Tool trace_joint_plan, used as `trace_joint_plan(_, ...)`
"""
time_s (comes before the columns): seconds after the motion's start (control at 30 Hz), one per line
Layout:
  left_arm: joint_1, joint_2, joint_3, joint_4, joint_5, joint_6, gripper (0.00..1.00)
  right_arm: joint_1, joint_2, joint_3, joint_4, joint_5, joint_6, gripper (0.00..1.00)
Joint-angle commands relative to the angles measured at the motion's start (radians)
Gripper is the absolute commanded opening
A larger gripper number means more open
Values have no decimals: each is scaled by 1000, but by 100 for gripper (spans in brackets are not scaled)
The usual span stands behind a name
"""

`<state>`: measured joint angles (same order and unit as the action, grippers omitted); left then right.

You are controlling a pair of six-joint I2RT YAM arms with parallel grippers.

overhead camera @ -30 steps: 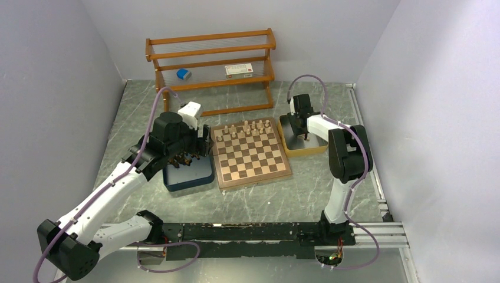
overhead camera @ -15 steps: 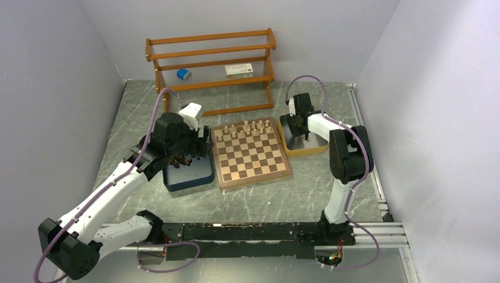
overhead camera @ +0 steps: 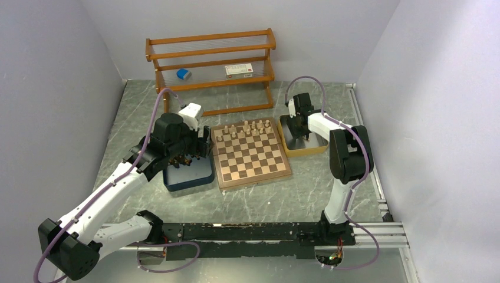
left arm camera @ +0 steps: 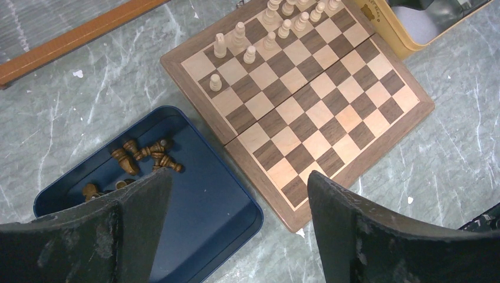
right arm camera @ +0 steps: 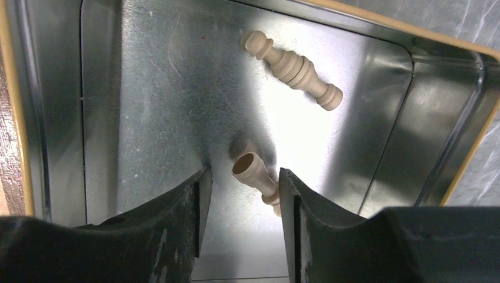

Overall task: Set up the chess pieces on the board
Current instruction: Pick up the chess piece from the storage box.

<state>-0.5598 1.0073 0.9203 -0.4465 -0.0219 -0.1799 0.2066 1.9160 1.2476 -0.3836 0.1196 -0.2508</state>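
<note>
The board [overhead camera: 252, 154] lies mid-table, with several cream chess pieces [overhead camera: 247, 128] standing on its far rows [left arm camera: 268, 35]. Dark pieces [left arm camera: 144, 158] lie heaped in the navy tray [left arm camera: 206, 206]. My left gripper [left arm camera: 239, 177] hovers open and empty over that tray's corner and the board's [left arm camera: 318, 106] left edge. My right gripper [right arm camera: 242, 174] is down inside the yellow tray [right arm camera: 14, 118], open. A cream piece [right arm camera: 253, 174] lies between its fingers, resting against the right one. A second cream piece [right arm camera: 293, 69] lies further in.
The navy tray [overhead camera: 191, 175] sits just off the board's left side and the yellow tray [overhead camera: 306, 151] sits off its far right corner. A wooden shelf [overhead camera: 211, 59] at the back wall holds a blue object [overhead camera: 184, 74] and a white box [overhead camera: 239, 69].
The right gripper's fingers have spread apart inside the yellow tray. The left arm has barely moved.
</note>
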Motion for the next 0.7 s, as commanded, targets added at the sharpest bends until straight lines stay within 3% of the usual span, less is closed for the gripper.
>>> trace_joint_plan(0.0, -2, -10, -5, 19, 13, -11, 89, -9, -12, 13, -22, -29, -20, 51)
trace_joint_plan(0.67, -3, -18, -6, 28, 23, -16, 89, -15, 61, 79, -146, -8, -109, 45)
